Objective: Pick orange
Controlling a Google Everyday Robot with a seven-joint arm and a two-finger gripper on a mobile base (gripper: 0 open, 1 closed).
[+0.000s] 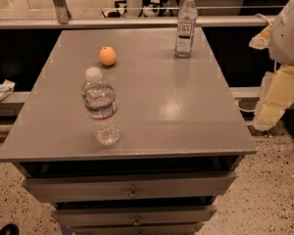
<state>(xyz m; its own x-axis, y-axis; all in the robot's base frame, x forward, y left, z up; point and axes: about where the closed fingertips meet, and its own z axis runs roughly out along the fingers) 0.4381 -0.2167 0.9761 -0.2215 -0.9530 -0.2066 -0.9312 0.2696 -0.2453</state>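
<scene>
Hanging beside the table, end effector well apart from the orange, gripper open.

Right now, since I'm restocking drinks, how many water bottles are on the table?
2. The near bottle stands front left, before the orange; the far bottle stands back right. None seems hidden. The gripper hangs beyond the table, off its right edge.
</scene>
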